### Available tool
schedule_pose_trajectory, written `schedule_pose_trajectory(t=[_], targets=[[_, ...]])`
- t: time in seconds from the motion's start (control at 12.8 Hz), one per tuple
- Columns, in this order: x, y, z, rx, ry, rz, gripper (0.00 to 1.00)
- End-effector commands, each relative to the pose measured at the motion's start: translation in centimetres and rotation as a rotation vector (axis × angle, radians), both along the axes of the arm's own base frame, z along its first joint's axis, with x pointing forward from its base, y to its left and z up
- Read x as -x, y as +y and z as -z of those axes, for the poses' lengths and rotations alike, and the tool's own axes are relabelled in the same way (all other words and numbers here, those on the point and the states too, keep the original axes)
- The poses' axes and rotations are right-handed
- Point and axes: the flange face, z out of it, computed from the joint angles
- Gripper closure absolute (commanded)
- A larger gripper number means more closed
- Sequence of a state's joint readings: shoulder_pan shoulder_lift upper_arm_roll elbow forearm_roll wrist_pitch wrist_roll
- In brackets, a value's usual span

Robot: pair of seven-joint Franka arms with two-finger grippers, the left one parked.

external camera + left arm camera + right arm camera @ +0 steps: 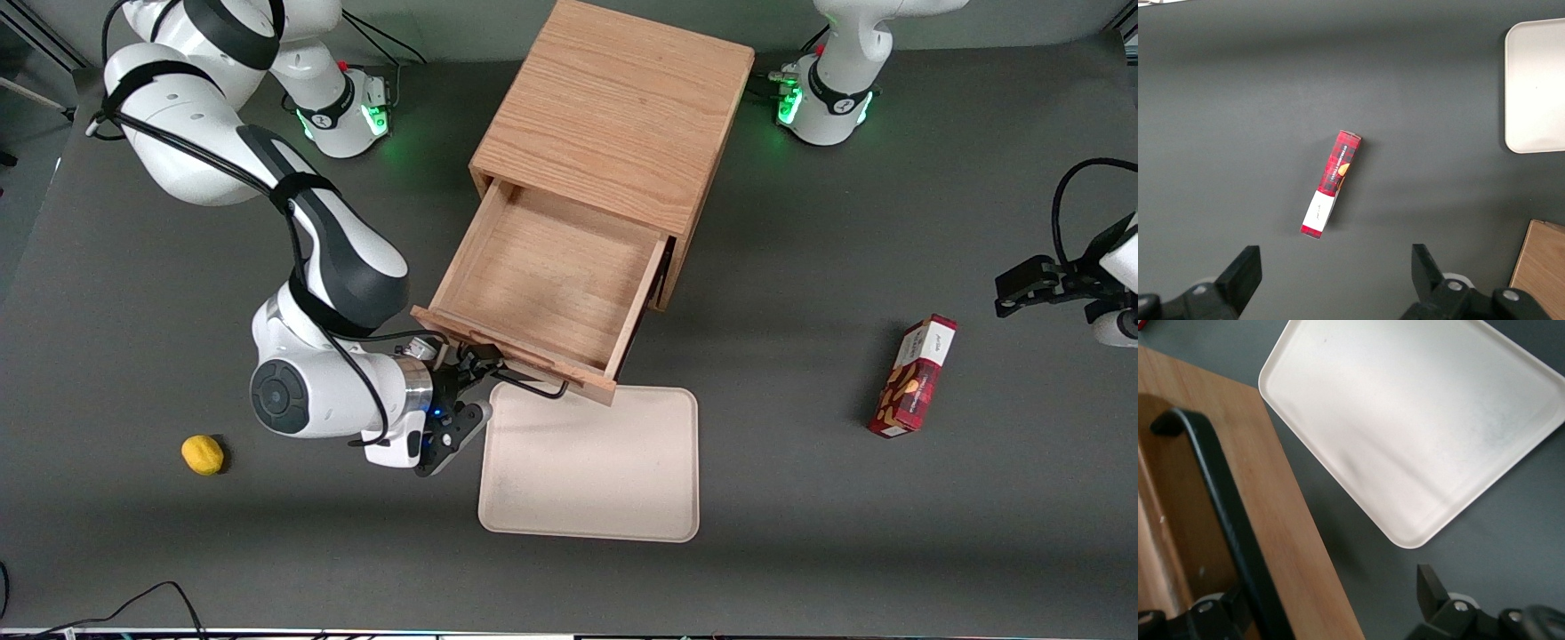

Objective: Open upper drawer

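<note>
Upper drawer (542,284): light oak, pulled well out of its cabinet toward roughly 7 o'clock, interior bare. Thin black wire handle (1225,513) on its flat front.

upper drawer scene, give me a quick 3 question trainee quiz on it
1. True or false: the upper drawer is pulled out and looks empty.
2. Where is the gripper? A) over the lemon B) at the drawer's handle C) above the box
3. Fill in: the drawer's front overhangs the edge of the ___.

Key: 1 true. 2 B, open around the handle. 3 tray.
</note>
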State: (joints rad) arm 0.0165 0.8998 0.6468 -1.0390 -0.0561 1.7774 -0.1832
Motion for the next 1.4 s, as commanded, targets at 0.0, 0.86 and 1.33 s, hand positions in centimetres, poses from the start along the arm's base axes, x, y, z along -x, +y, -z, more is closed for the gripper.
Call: schedule_pose_trajectory(t=[0.0, 0.86, 1.33], targets=[[-0.1, 0.0, -0.8, 0.013, -0.016, -0.032, 0.0], [-0.7, 0.6, -4.0, -0.041, -0.063, -0.003, 0.0], [-0.2, -0.1, -4.0, -0.047, -0.011, -0.042, 0.0]])
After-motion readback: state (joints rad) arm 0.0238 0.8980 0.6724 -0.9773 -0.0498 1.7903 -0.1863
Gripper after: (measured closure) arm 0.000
